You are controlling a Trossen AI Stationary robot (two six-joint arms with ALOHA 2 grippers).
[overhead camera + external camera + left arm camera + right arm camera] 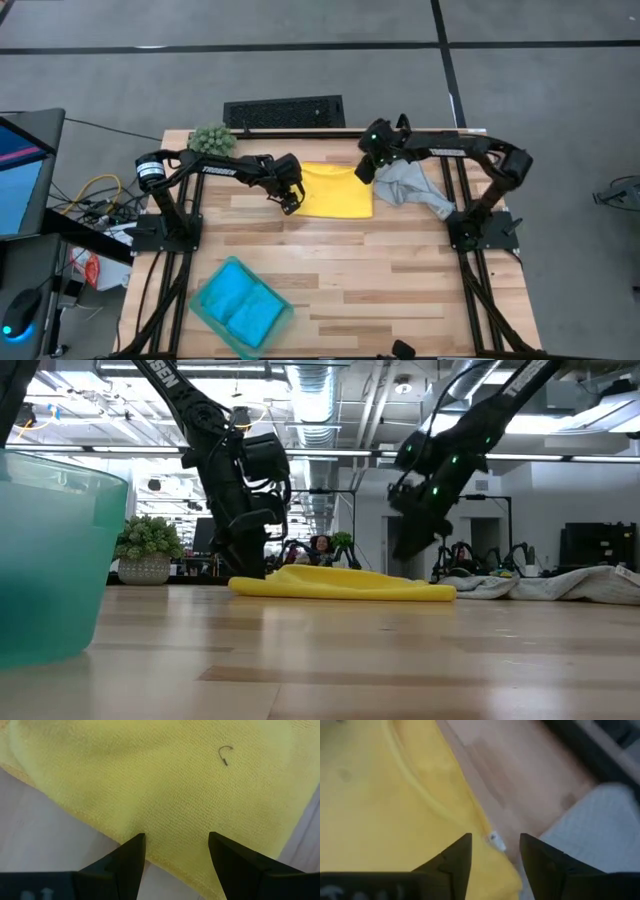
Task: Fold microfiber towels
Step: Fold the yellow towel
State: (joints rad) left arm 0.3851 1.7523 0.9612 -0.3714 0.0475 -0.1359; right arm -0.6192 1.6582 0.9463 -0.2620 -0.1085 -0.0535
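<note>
Left gripper [291,202], which you see with fingers spread and empty, sits at the yellow towel's [336,190] left edge at the table's [400,270] far middle. Right gripper [366,168], likewise parted and empty, hangs over its right corner beside the grey towel [412,187].

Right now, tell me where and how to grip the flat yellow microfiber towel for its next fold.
Pinch the yellow microfiber towel at its two end edges, coming down from above. It lies flat on the wooden table, so only hems offer a bite. The left end effector straddles one hem, open; the right end effector sits open over the tagged corner.
</note>
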